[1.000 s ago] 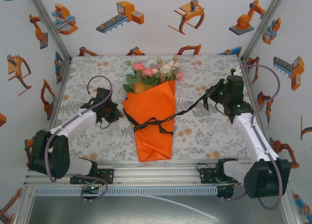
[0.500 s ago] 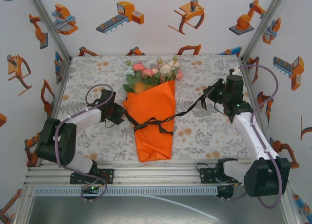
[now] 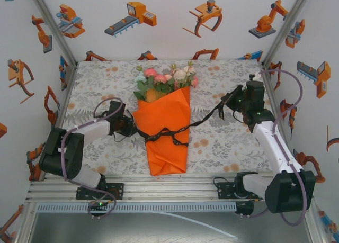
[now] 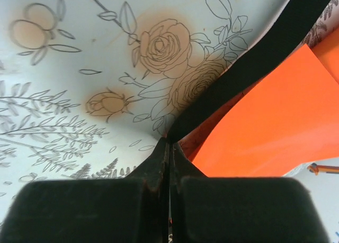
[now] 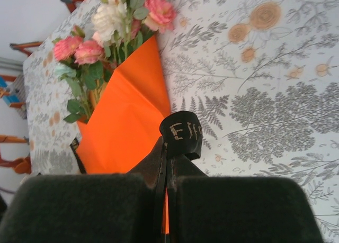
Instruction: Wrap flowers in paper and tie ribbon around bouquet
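Note:
The bouquet lies mid-table: pink, white and green flowers [image 3: 165, 79] top a bright orange paper cone [image 3: 165, 134]. A black ribbon [image 3: 204, 117] crosses the cone's waist, knotted there, and runs to both sides. My left gripper [image 3: 131, 127] sits at the cone's left edge, shut on the ribbon [image 4: 249, 63] beside the paper [image 4: 270, 126]. At the right, my right gripper [image 3: 231, 100] is shut on the ribbon's other end, a lettered loop [image 5: 183, 133] poking above its fingertips. The flowers [image 5: 111, 36] and paper [image 5: 124, 121] lie beyond it.
A floral tablecloth [image 3: 228, 142] covers the table. White walls with orange robot stickers [image 3: 132, 18] enclose three sides. An aluminium rail [image 3: 159, 192] runs along the near edge between the arm bases.
The left arm has lowered and turned at the bouquet's left side, its gripper now against the paper's edge. The right arm and bouquet have hardly moved.

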Controlling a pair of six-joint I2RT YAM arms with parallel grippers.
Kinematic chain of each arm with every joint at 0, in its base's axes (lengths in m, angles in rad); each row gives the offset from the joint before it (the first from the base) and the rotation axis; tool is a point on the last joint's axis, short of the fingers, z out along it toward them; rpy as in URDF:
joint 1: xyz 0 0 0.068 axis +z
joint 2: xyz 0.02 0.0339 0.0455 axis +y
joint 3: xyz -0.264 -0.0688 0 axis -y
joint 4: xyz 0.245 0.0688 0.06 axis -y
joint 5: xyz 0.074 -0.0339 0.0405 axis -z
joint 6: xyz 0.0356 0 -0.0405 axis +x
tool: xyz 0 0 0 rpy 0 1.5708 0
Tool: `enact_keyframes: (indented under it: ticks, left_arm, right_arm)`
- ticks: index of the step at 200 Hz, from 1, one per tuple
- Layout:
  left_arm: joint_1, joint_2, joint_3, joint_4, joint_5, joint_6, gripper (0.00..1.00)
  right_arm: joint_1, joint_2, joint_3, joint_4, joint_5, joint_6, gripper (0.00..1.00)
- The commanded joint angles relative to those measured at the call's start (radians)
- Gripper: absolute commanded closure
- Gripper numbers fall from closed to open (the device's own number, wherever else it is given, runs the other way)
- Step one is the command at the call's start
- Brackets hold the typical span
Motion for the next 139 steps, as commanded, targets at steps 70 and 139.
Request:
enact_keyframes:
  ticks: [70, 139]
  left_arm:
    - [0.296, -0.137, -0.062, -0.151, -0.033, 0.19, 1.0]
    - [0.713, -0.2, -0.089, -0.165, 0.066, 0.278, 1.0]
  right_arm:
    - [-0.252, 0.182, 0.007, -0.057, 0.279, 0.033, 1.0]
    - [-0.451, 0.343, -0.06, 0.021, 0.364, 0.098, 1.0]
